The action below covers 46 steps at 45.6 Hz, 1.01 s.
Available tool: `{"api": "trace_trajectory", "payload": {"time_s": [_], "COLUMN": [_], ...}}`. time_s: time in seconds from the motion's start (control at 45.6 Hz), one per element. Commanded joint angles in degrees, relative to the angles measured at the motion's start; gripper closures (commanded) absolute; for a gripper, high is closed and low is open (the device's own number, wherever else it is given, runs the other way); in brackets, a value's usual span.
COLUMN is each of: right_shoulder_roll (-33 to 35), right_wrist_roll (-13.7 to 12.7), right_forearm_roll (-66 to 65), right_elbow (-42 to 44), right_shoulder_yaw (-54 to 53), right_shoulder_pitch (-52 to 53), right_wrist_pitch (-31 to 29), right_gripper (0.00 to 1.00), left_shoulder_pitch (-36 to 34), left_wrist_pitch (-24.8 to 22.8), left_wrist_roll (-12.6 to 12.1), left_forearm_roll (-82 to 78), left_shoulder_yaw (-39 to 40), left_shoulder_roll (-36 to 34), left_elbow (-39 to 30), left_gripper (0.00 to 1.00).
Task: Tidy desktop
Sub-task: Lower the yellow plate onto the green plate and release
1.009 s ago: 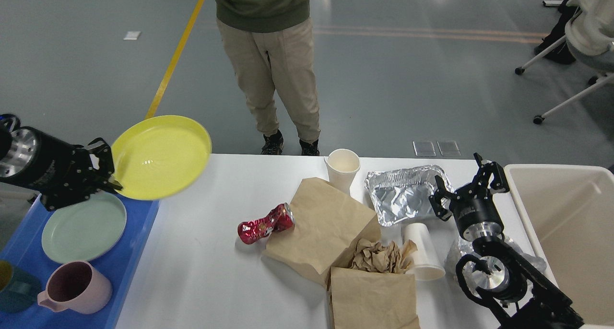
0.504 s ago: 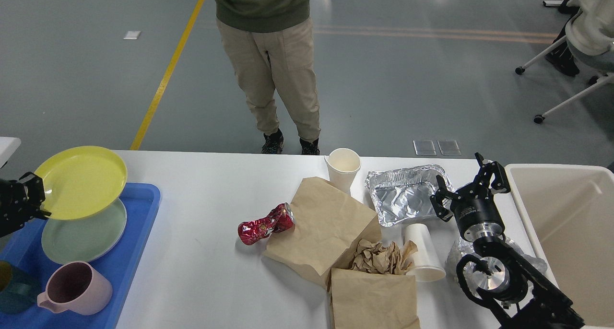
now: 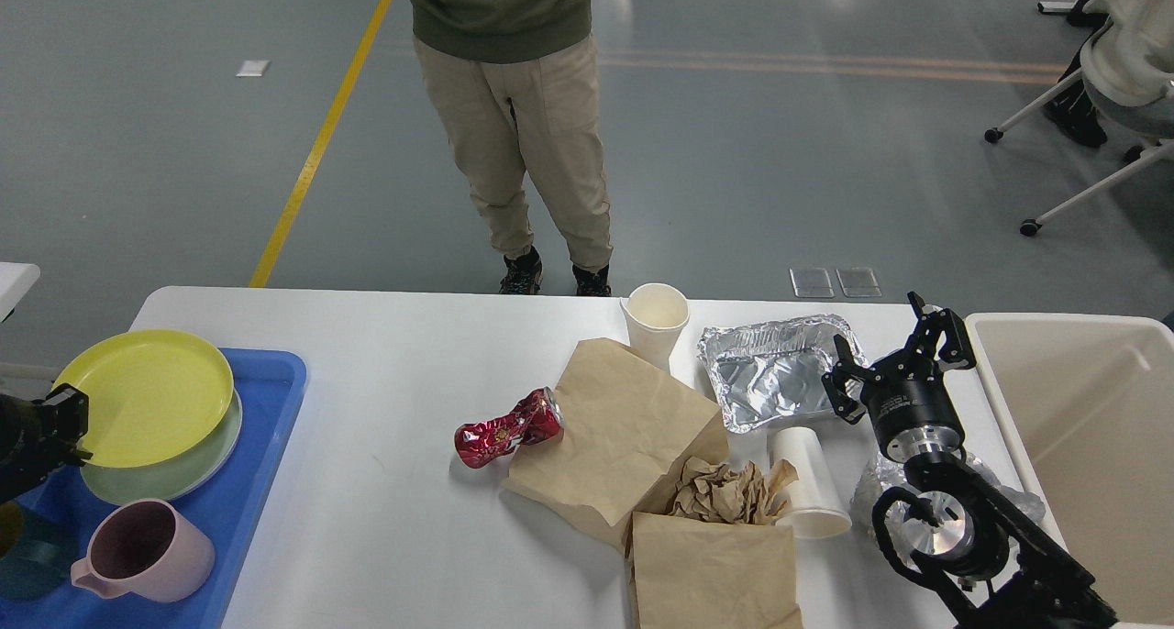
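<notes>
Over the blue plastic tray [image 3: 266, 446] the round yellow plate [image 3: 142, 397] is being lowered, left hand [image 3: 57, 423] gripping its rim, right hand [image 3: 903, 363] spread empty, while cups, bags and foil litter the white surface [image 3: 385, 519].

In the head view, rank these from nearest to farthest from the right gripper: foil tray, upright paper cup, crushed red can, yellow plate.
From the right gripper:
1. foil tray, just beside it on its left.
2. upright paper cup, at the table's far edge.
3. crushed red can, mid-table.
4. yellow plate, over the far-left tray.
</notes>
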<state>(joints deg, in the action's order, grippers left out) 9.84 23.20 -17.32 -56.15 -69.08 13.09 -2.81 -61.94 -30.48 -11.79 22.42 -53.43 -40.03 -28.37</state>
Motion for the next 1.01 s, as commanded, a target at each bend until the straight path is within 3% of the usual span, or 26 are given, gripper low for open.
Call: {"api": "trace_trajectory", "payload": {"time_s": [0.0,0.329,0.439,0.68,0.79,0.987], "right_shoulder_roll": [0.0,0.0,0.0,0.0,0.0,0.0], "right_wrist_roll": [0.0,0.0,0.0,0.0,0.0,0.0], "right_forearm_roll": [0.0,0.0,0.0,0.0,0.0,0.0], "right_elbow": [-0.01,-0.01,-0.01,-0.01,-0.01,-0.01], "right_shoulder_yaw": [0.0,0.0,0.0,0.0,0.0,0.0], "right_shoulder_pitch": [0.01,0.01,0.01,0.01,0.01,-0.08], "right_wrist_pitch": [0.0,0.0,0.0,0.0,0.0,0.0], "right_gripper": [0.0,0.0,0.0,0.0,0.0,0.0], "left_shoulder_pitch": [1.38,1.38,1.47,2.61,2.61,2.52], "left_wrist_pitch": [0.77,1.39,1.13,1.66,2.44,5.7], "left_wrist_roll": [0.01,0.98,1.15,1.15,1.15,1.06], "left_forearm_roll": [-0.54,-1.07,-1.07,-1.07,-1.07,-1.07], "left_shoulder_yaw": [-0.18,0.43,0.78,0.87,0.78,0.78], "left_shoulder_roll": [0.57,0.75,1.01,1.01,0.66,0.83], "left_elbow": [0.07,-0.02,-0.02,-0.02,-0.02,-0.02], "left_gripper": [1.0,1.0,0.96,0.65,0.46,0.29]}}
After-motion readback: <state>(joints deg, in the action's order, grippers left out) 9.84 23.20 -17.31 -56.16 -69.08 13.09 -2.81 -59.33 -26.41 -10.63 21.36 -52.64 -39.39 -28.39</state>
